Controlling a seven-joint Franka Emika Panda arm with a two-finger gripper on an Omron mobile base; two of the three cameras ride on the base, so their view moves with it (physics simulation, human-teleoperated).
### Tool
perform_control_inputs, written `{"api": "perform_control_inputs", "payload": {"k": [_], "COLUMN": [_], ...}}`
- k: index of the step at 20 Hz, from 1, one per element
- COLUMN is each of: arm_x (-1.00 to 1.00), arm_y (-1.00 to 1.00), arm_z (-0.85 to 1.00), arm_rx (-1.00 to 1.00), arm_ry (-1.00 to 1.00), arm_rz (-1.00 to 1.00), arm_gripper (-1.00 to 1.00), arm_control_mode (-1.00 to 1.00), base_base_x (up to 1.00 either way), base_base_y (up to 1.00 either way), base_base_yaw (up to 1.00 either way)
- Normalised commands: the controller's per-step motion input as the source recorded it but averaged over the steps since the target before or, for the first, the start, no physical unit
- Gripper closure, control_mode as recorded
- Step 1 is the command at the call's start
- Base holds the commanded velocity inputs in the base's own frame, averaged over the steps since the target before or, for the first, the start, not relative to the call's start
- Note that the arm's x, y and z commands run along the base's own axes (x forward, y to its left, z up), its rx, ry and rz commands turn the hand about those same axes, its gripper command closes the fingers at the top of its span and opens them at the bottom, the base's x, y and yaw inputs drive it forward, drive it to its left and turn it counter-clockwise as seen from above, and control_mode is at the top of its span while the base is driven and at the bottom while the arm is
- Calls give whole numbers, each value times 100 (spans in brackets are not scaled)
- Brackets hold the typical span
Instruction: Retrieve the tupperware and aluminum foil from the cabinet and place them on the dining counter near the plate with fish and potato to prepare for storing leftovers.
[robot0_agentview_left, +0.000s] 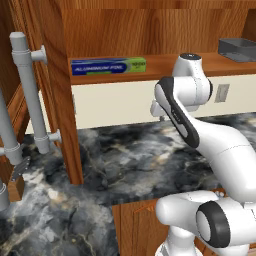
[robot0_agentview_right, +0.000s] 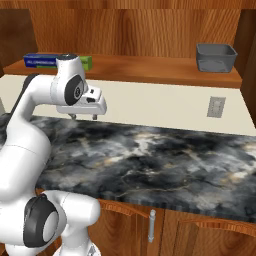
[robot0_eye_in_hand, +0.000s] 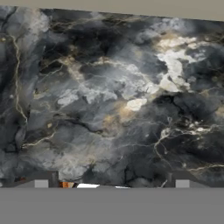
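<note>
The claw (robot0_agentview_right: 84, 116) hung with its fingers pointing down over the marbled wall-side counter (robot0_agentview_right: 150, 160), jaws spread wide and holding nothing; in the hand view the two dark fingertips (robot0_eye_in_hand: 41, 181) stood far apart at the bottom with only veined stone between them. The chief risk, as I judged it, lay in the climb ahead: the claw sat below and in front of the cabinet (robot0_agentview_left: 65, 100) shelf lip, so a straight rise toward either item could knock the hand or wrist against that wooden edge. The open door with its long silver bar handle (robot0_agentview_left: 27, 95) stood off to the claw's left, and a wide swing that way might catch it. Above the claw and a little to its left, on the shelf, lay the aluminum foil (robot0_agentview_left: 107, 66), a long narrow box, blue along most of its length with a green end and white lettering, lying flat along the shelf front; taken end-on or off-centre, it might tip or skid back on the wood. Farther off, well to the claw's right on the same shelf, rested the tupperware (robot0_agentview_right: 216, 57), a plain grey container with sloped walls, upright and empty as far as could be seen; its slanted sides might slip from a pinch made too high.
</note>
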Motion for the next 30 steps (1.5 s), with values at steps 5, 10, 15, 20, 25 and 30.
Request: {"api": "perform_control_inputs", "payload": {"k": [5, 10, 15, 20, 25, 30], "arm_x": [-6, -27, -33, 1, 16, 33], "arm_y": [0, -9, -12, -15, -13, -6], "arm_z": [0, 0, 20, 60, 80, 96], "arm_rx": [1, 0, 4, 8, 8, 5], "arm_ry": [-3, 0, -24, -32, -10, 0], "arm_rz": [0, 0, 4, 9, 9, 11], "arm_gripper": [-100, -100, -100, -100, -100, -100], "arm_control_mode": [-100, -100, -100, -100, -100, -100], "base_base_x": [0, 0, 0, 0, 0, 0], "base_base_y": [0, 0, 0, 0, 0, 0], "base_base_yaw": [0, 0, 0, 0, 0, 0]}}
